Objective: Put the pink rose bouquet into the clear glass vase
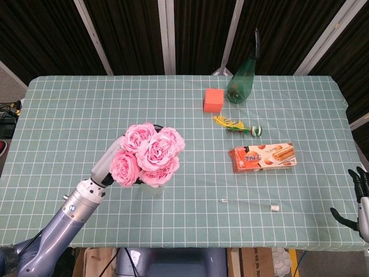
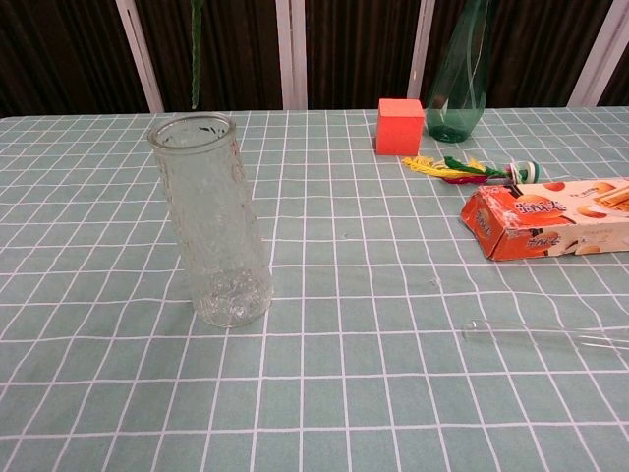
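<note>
My left hand (image 1: 113, 157) holds the pink rose bouquet (image 1: 149, 154) up in the air; in the head view the blooms cover most of the clear glass vase (image 1: 151, 188), of which only the base shows. In the chest view the vase (image 2: 211, 218) stands empty on the table, and the green stem tip (image 2: 196, 54) hangs just above its rim, outside it. My right hand (image 1: 358, 199) hangs open off the table's front right corner, holding nothing.
A biscuit box (image 1: 263, 157), a thin glass rod (image 1: 249, 202) and a bundle of coloured cord (image 1: 237, 126) lie right of the vase. An orange block (image 1: 214, 99) and a green glass bottle (image 1: 241, 82) stand at the back.
</note>
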